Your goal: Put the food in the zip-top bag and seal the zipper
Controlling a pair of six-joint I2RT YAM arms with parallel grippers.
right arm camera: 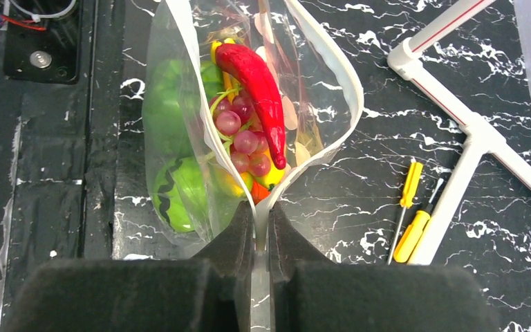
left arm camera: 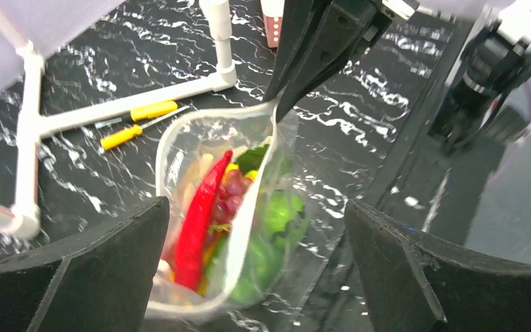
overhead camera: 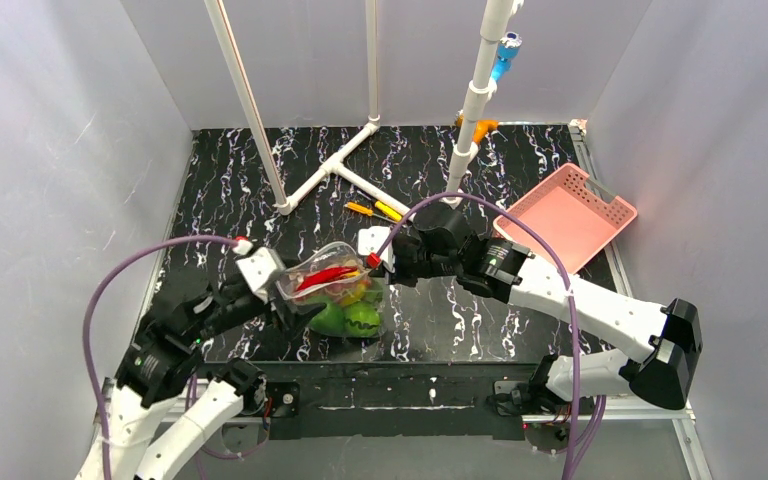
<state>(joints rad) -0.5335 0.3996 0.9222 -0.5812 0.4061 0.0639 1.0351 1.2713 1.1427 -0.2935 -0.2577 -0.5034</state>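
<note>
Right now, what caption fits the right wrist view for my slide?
Right gripper pinches the open zip-top bag holding red pepper, grapes and green food.

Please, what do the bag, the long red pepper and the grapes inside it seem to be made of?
Zip-top bag: thin clear plastic film, likely soft; it creases and its contents show through. Red pepper: probably hard moulded plastic, glossy, with bright highlights. Grapes: seemingly plastic too, smooth shiny beads.

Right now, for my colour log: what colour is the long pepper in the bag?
The pepper is red; right wrist view.
</note>
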